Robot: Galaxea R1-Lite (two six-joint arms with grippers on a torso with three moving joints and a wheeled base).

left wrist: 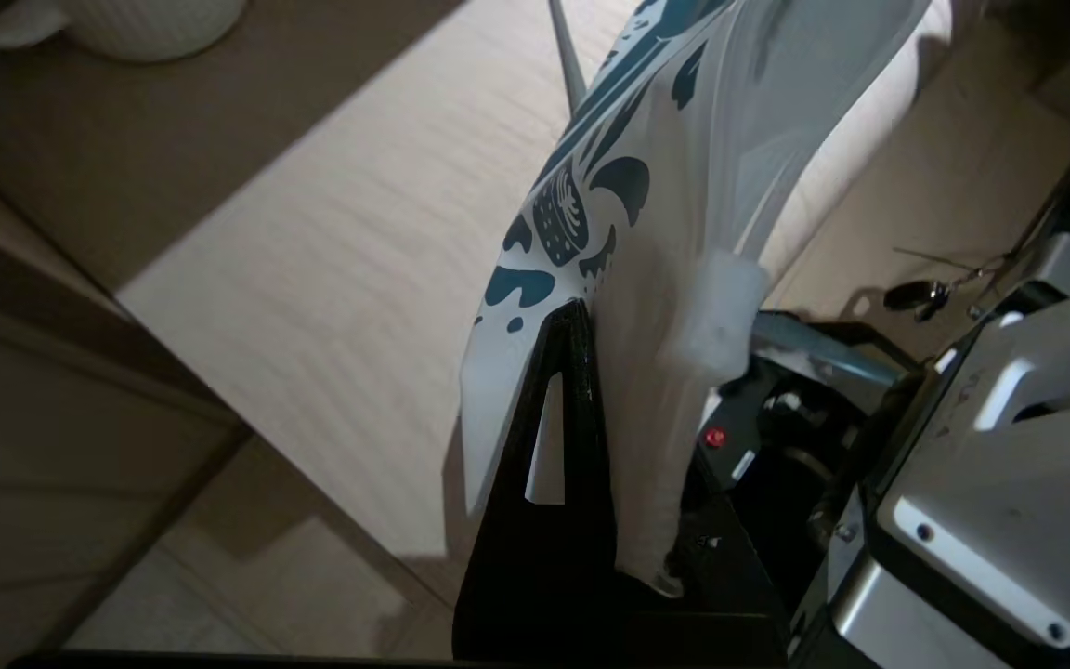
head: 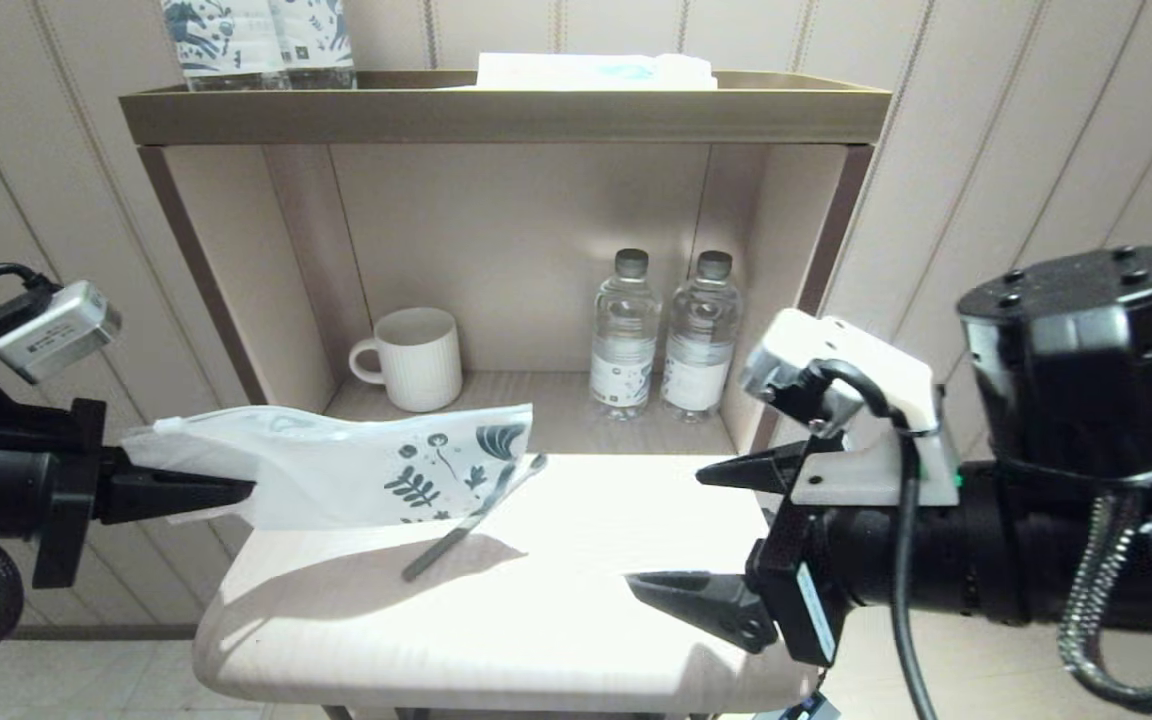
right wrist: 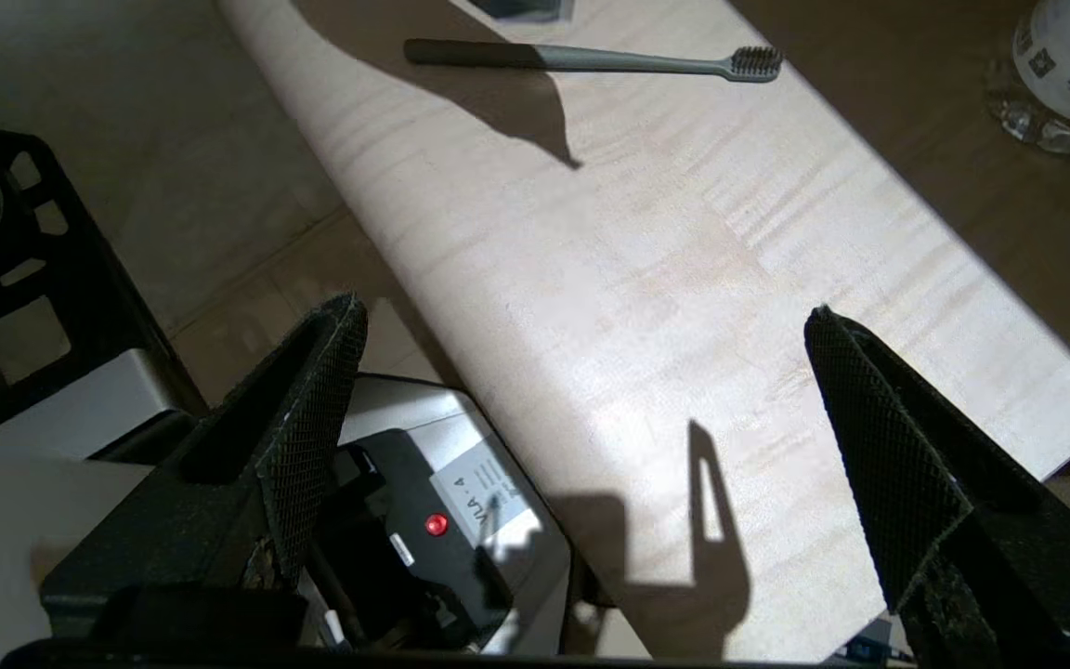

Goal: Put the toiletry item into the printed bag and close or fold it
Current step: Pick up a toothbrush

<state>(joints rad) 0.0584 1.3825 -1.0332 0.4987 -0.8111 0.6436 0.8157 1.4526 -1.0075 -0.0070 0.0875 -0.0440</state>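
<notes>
The printed bag [head: 356, 470], white with dark leaf prints at its right end, hangs sideways above the small table [head: 536, 640]. My left gripper [head: 236, 490] is shut on its plain left end. The left wrist view shows the bag [left wrist: 656, 214] pinched at that gripper [left wrist: 591, 321]. The toiletry item, a slim grey toothbrush [head: 471, 520], lies flat on the table outside the bag, bristle head toward the shelf. It also shows in the right wrist view [right wrist: 591, 59]. My right gripper [head: 666, 528] hovers open and empty over the table's right part [right wrist: 581, 321], well short of the toothbrush.
Behind the table stands an open shelf unit [head: 506, 115] holding a white mug [head: 416, 358] and two water bottles [head: 626, 335]. Navy-printed packs [head: 256, 40] and a white folded item [head: 596, 72] sit on top. The table's front edge [head: 496, 690] is near.
</notes>
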